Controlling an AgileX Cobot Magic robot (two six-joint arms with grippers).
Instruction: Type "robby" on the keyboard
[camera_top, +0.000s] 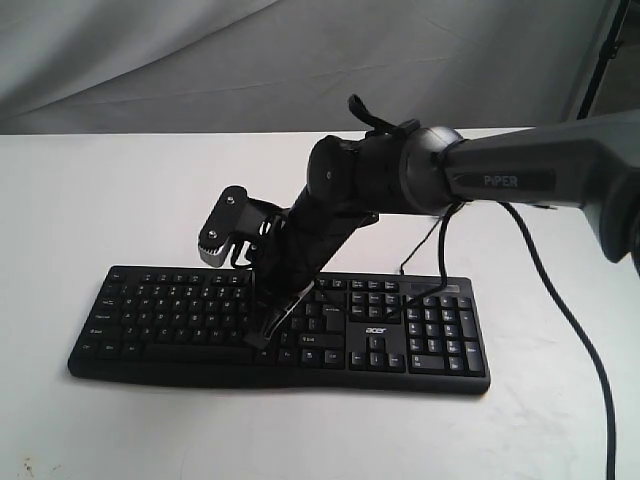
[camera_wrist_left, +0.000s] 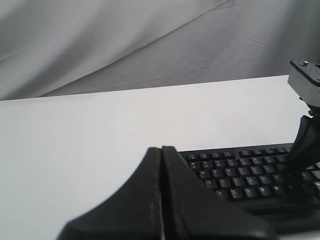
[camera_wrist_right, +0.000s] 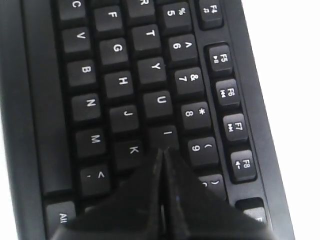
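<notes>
table (camera_top: 80, 200): white, with grey cloth backdrop (camera_top: 150, 60) behind it. both show in the exterior and left wrist views.

right arm (camera_top: 520, 175): comes in from the right of the exterior view, marked "piper", and slopes down over the keyboard's middle. i see no left arm in the exterior view.

keyboard (camera_top: 420, 340): black, lying flat on the table toward the front, number pad (camera_top: 440, 335) at its right end. only the exterior view shows its whole length. the left wrist view catches one end of the letter block (camera_wrist_left: 240, 170), and the right wrist view fills with keys (camera_wrist_right: 120, 80).

right gripper (camera_top: 262, 340): tip down among the keys near the right end of the space bar. from the exterior view i cannot tell the jaws' state. the right wrist view (camera_wrist_right: 162, 152) shows the two fingers pressed together with nothing between them, the tip at the lower edge of the "i" key (camera_wrist_right: 167, 134), beside "k" (camera_wrist_right: 131, 150). i cannot tell whether it touches.

left gripper (camera_wrist_left: 161, 150): seen only by its own camera, fingers closed flat against each other and empty, over bare table beside the keyboard.

"acer" logo (camera_top: 375, 331): small, white, legible only in the exterior view.
</notes>
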